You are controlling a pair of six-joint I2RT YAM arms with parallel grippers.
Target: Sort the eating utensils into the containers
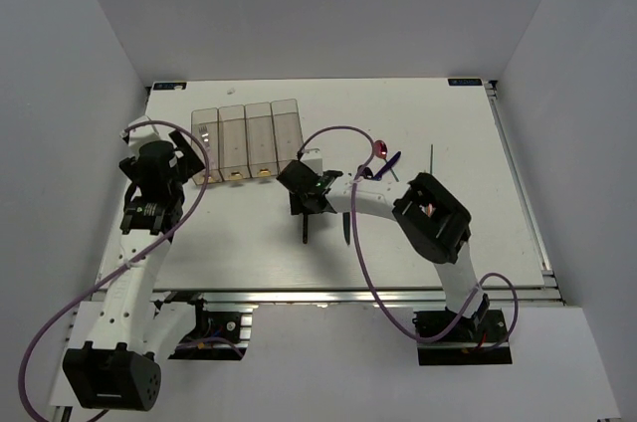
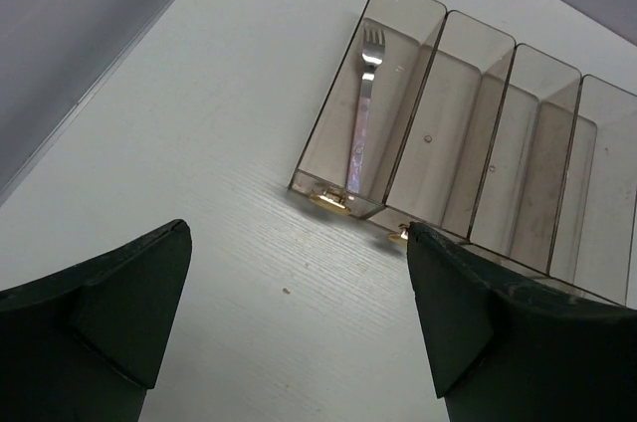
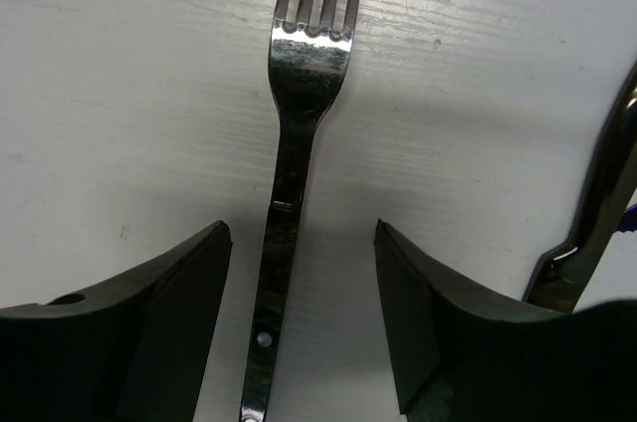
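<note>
White bench [image 1: 478, 233], four clear bins [image 1: 247, 138] in a row, left gripper [image 2: 299, 243] tilted over their tab end, fingers wide apart, right gripper [image 3: 304, 238] low before the bins, fingers apart astride a fork [image 3: 309, 64] flat on the bench, second fork [image 2: 363, 104] lengthwise in the end bin, tines away from the tab.

The white desk [image 1: 199, 233] carries four joined clear bins [image 1: 246, 140] just ahead of the left tool [image 2: 299, 231]. A silver fork [image 3: 289, 193] lies flat between the right tool's [image 3: 302, 238] fingers, with a black knife [image 1: 345, 226] just beside it.
</note>
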